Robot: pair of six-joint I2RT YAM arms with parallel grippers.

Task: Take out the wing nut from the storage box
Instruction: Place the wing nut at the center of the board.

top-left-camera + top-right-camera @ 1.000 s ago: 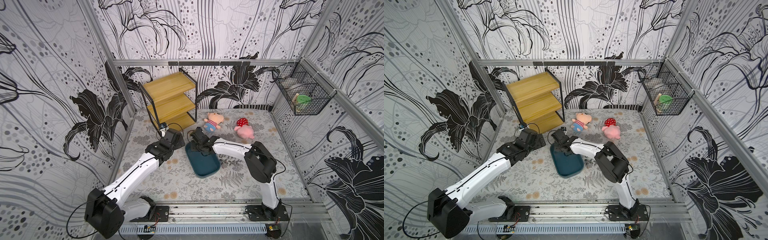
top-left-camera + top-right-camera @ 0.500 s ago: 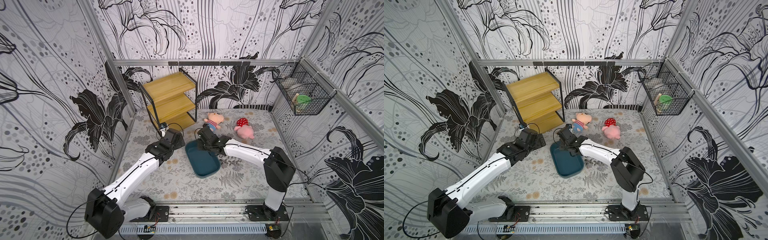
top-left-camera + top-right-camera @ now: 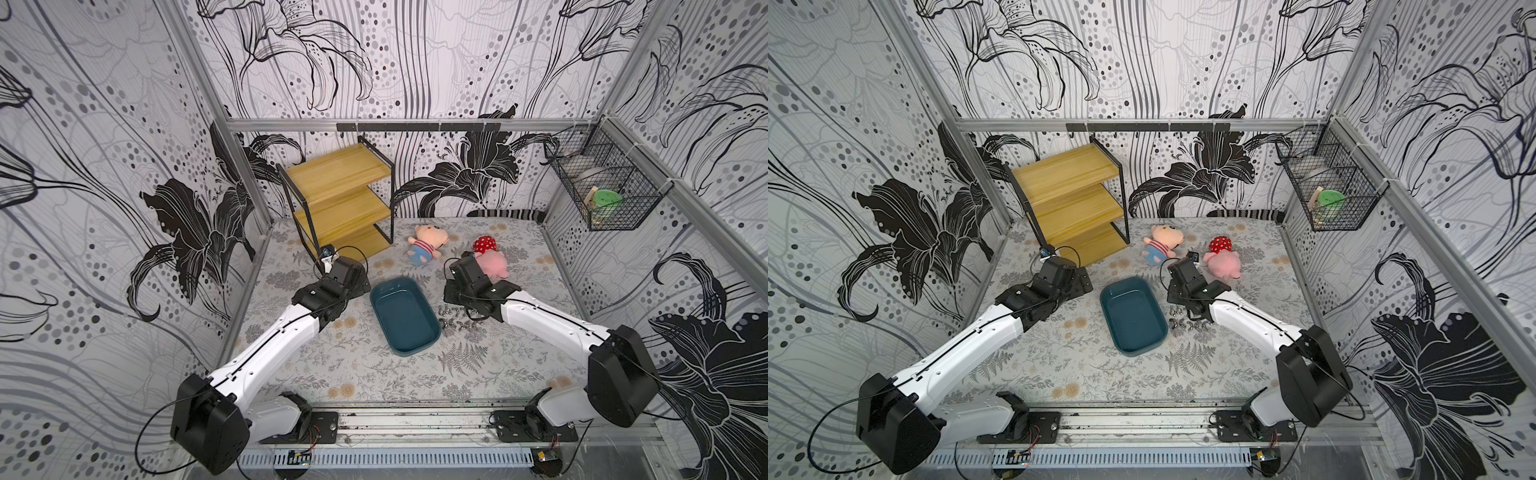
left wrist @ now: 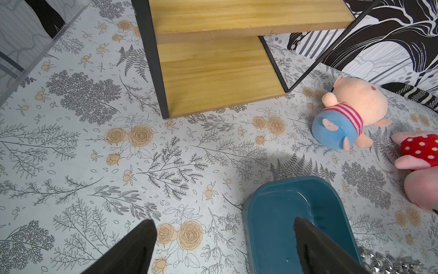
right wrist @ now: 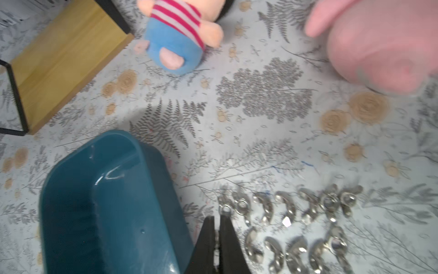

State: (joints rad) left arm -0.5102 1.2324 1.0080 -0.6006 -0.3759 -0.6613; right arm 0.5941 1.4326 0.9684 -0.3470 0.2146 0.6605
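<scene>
Right wrist view puts the right hand [image 5: 216, 217] outside the storage box [image 5: 111, 204], low over the bench [image 5: 260, 142] beside the box's long side. A second ago it was reaching into the box's far end, so it has crossed the rim. Its fingers are pinched nearly together on what looks like a silvery wing nut [image 5: 224, 210] at their tips, just beside the loose nuts [image 5: 308, 227] lying on the bench. In both top views the box's teal floor looks bare, so probably only the release remains. The left hand [image 4: 224, 220] hangs wide and empty by the box's other side.
</scene>
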